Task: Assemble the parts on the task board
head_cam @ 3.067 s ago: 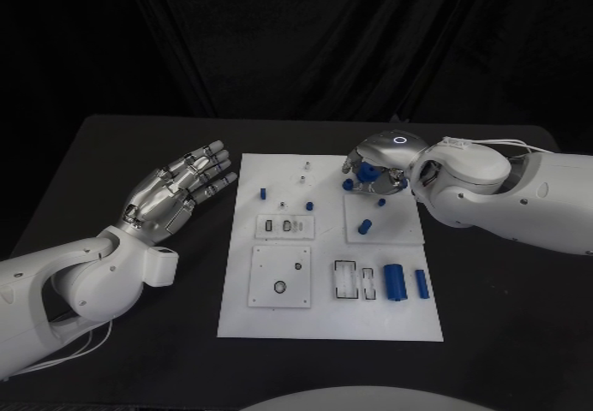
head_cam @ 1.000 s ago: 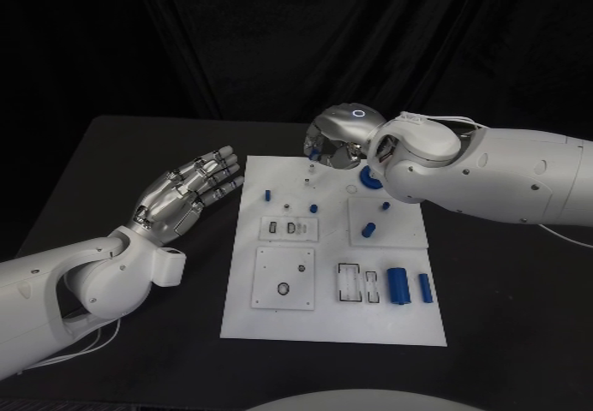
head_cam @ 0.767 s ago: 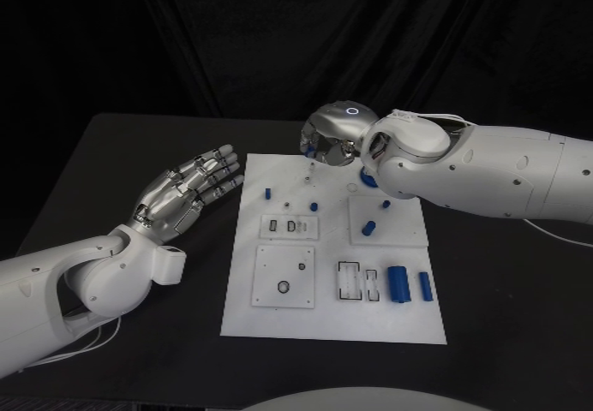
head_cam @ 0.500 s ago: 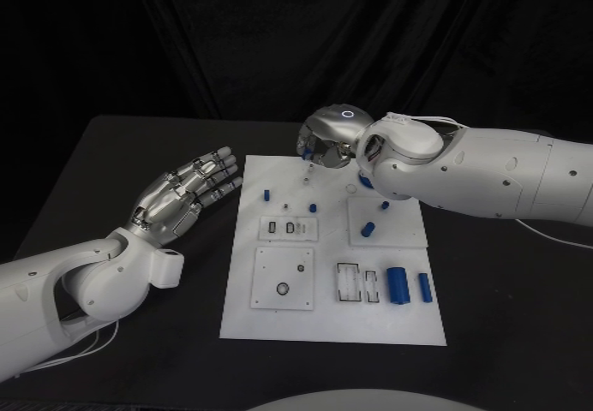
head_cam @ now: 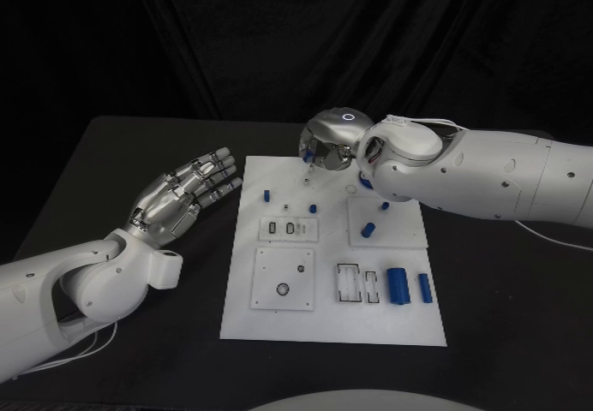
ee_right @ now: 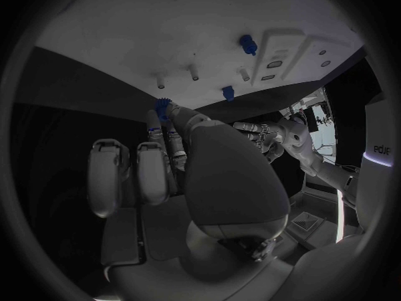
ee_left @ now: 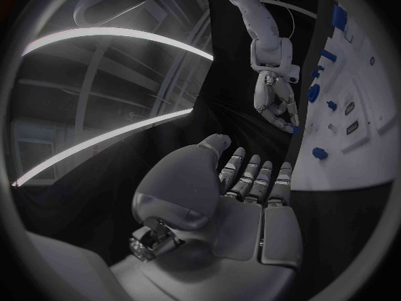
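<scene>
Nearest the robot, at the near right of the white task board (head_cam: pixel 332 325), a large blue cylinder (head_cam: pixel 396 285) and a slimmer one (head_cam: pixel 422 288) lie beside two rectangular slots. Left of the board, the left hand (head_cam: pixel 185 190) hovers over the black table (head_cam: pixel 123 145), empty, turned on its side, fingers spread. At the board's far edge, the right hand (head_cam: pixel 329 147) pinches a small blue gear (ee_right: pixel 163 106) in its fingertips, just above the upright white pegs (ee_right: pixel 193 73).

Parts (head_cam: pixel 396 283) on task board (head_cam: pixel 332 318)

White task board (head_cam: pixel 324 318), blue parts (head_cam: pixel 396 283)
</scene>
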Available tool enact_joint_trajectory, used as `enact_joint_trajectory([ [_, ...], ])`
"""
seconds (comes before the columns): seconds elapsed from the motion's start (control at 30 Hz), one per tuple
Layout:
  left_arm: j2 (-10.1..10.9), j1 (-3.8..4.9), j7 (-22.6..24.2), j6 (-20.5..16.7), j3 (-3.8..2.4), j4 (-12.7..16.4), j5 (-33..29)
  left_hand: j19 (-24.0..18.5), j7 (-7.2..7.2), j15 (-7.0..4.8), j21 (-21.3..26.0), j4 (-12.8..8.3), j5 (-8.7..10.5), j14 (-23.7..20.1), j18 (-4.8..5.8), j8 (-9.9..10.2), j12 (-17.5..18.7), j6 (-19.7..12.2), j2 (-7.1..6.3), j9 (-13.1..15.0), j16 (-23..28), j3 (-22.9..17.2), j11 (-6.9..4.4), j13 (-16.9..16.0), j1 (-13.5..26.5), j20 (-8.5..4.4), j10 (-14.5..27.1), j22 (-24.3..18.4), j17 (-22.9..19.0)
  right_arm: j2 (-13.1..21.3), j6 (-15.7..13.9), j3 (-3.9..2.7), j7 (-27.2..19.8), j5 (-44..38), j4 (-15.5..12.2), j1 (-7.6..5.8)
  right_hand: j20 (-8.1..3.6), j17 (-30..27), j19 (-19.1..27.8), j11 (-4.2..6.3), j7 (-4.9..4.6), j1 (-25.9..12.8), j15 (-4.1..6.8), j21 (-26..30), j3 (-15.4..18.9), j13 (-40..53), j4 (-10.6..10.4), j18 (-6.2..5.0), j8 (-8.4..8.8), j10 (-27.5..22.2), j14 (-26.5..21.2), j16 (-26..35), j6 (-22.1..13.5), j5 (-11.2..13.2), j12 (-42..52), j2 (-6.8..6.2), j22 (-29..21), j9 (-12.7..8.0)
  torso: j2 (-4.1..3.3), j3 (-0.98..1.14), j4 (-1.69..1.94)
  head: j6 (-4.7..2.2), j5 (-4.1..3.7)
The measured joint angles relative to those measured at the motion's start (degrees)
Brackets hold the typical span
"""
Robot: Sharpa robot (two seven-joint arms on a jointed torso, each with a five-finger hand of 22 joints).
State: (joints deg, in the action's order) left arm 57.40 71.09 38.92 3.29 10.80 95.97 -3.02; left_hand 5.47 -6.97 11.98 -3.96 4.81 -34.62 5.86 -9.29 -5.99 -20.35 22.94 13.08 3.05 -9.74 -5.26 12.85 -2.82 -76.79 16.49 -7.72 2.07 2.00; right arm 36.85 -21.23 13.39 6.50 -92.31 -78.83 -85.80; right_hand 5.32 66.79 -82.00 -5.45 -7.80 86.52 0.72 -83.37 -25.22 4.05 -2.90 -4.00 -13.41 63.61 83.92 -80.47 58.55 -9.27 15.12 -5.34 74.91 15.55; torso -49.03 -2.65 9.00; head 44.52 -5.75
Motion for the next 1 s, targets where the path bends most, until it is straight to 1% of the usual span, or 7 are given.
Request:
enact_joint_trajectory([
  [0.3, 0.0, 0.0, 0.0, 0.1, 0.03, -0.1, 0.0, 0.0, 0.0, 0.15, 0.0, 0.0, 0.0, -0.2, 0.0, 0.0, 0.0, 0.0, 0.0, 0.0, 0.0, 0.0, 0.2, 0.0, 0.0, 0.0, 0.2, 0.0, 0.0, 0.1, 0.7, 0.0, 0.3, 0.0, 0.1, 0.3, 0.0, 0.0, 0.0, 0.0, 0.04, 0.1, 0.0, 0.0, 0.0, 0.0, 0.0, 0.0, 0.13, 0.0, 0.0, 0.0, -0.1, 0.0, -0.2, 0.11, 0.0, 0.0, 0.02, -0.07, 0.06, 0.04, -0.04],
  [0.33, 0.0, 0.0, 0.0, 0.1, 0.03, -0.1, 0.0, 0.0, 0.0, 0.15, 0.0, 0.0, 0.0, -0.2, 0.01, 0.0, 0.0, 0.0, 0.0, 0.0, 0.0, 0.0, 0.19, 0.0, 0.0, 0.0, 0.2, 0.0, 0.0, 0.2, 0.8, 0.0, 0.3, 0.0, 0.1, 0.32, 0.0, -0.1, 0.0, 0.0, 0.19, 0.1, 0.0, 0.0, 0.0, 0.0, 0.0, 0.0, 0.23, 0.0, 0.0, 0.0, -0.2, 0.0, -0.2, 0.11, 0.0, 0.0, 0.02, -0.07, 0.06, 0.05, 0.0],
  [0.43, 0.0, 0.0, 0.0, 0.1, 0.05, -0.1, 0.0, 0.0, 0.0, 0.15, 0.0, 0.0, 0.0, -0.2, 0.0, 0.0, 0.0, 0.0, 0.0, 0.0, 0.0, 0.0, 0.2, 0.0, 0.0, 0.0, 0.2, 0.0, 0.0, 0.3, 1.1, 0.0, 0.4, 0.0, 0.2, 0.43, 0.0, -0.1, 0.0, 0.0, 0.19, 0.1, 0.0, 0.0, 0.0, 0.0, 0.0, 0.0, 0.23, 0.0, 0.0, 0.3, -0.2, 0.0, -0.2, 0.11, 0.0, 0.0, 0.01, -0.07, 0.05, 0.09, 0.01],
  [0.5, 0.0, 0.0, 0.0, 0.1, 0.06, -0.1, 0.0, 0.0, 0.0, 0.15, 0.0, 0.0, 0.0, -0.2, 0.0, 0.0, 0.0, 0.0, 0.0, 0.0, 0.0, 0.0, 0.19, 0.0, 0.0, 0.0, 0.2, 0.0, 0.0, 0.3, 1.2, 0.0, 0.4, 0.0, 0.3, 0.5, 0.0, -0.1, 0.0, 0.0, 0.0, 0.1, 0.0, 0.0, 0.0, 0.0, 0.0, 0.0, 0.45, 0.0, 0.0, 0.3, -0.4, -0.1, -0.3, 0.11, 0.0, 0.1, 0.01, -0.07, 0.06, 0.09, -0.03],
  [0.73, 0.0, 0.0, 0.0, 0.1, 0.11, -0.1, -0.1, 0.0, 0.0, 0.15, 0.0, 0.0, 0.0, -0.2, 0.0, 0.0, 0.0, 0.0, 0.0, 0.0, -0.2, -0.3, 0.19, 0.0, 0.0, 0.0, 0.2, 0.0, 0.0, 0.3, 1.9, -0.08, 0.6, 0.0, 0.6, 0.72, 0.21, -0.3, 0.2, 0.0, -0.01, 0.1, 0.0, 0.0, -0.1, 0.1, 0.1, 0.0, 0.45, 0.0, 0.0, 0.3, -0.4, -0.3, -0.5, 0.11, 0.0, 0.1, -0.01, -0.03, 0.1, 0.15, -0.13],
  [1.0, 0.0, 0.0, 0.0, 0.2, 0.19, -0.2, -0.2, 0.0, 0.0, 0.14, 0.0, 0.0, 0.0, -0.1, 0.0, 0.0, 0.0, 0.0, 0.0, 0.0, -0.2, -0.3, 0.19, 0.0, 0.0, 0.0, 0.2, 0.0, 0.0, 0.3, 2.1, -0.24, 0.7, 0.1, 0.8, 0.89, 0.21, -0.5, 0.2, 0.0, 0.0, 0.1, 0.0, 0.0, -0.1, 0.1, 0.2, 0.0, 0.72, 0.0, 0.0, 0.3, -0.4, -0.3, -0.7, 0.1, 0.0, 0.1, -0.01, -0.03, 0.07, 0.46, 0.03],
])
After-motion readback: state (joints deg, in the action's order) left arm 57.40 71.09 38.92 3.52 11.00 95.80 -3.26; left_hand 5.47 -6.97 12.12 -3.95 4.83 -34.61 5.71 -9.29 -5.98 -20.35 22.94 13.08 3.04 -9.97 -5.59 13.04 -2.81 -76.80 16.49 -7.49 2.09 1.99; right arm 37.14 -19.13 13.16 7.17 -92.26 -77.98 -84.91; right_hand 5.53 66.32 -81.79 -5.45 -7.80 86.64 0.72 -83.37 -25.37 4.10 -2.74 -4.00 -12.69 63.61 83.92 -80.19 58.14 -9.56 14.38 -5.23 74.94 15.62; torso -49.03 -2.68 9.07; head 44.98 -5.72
